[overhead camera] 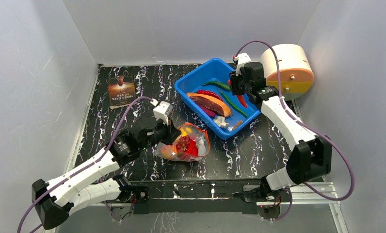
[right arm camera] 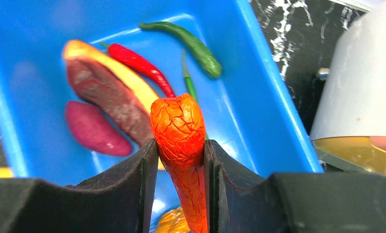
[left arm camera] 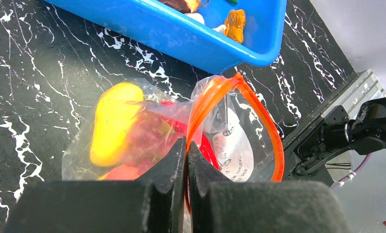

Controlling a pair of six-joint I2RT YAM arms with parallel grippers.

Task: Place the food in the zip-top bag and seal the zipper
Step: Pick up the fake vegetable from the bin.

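where the left gripper [left arm camera: 186, 145] is pressed shut, the crinkly clear bag [left arm camera: 239, 145] on the table [left arm camera: 36, 73] is pinched at its orange zipper [left arm camera: 259, 104], glossy food [left arm camera: 114, 121] inside. farther off, a wrinkled orange carrot [right arm camera: 177, 121] is clamped by the right gripper [right arm camera: 180, 143] over the blue tub [right arm camera: 259, 97]; its creases are shown only by the wrist view.

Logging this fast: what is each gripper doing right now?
Left gripper: closed on the zip-top bag.
Right gripper: holding a wrinkled orange carrot.
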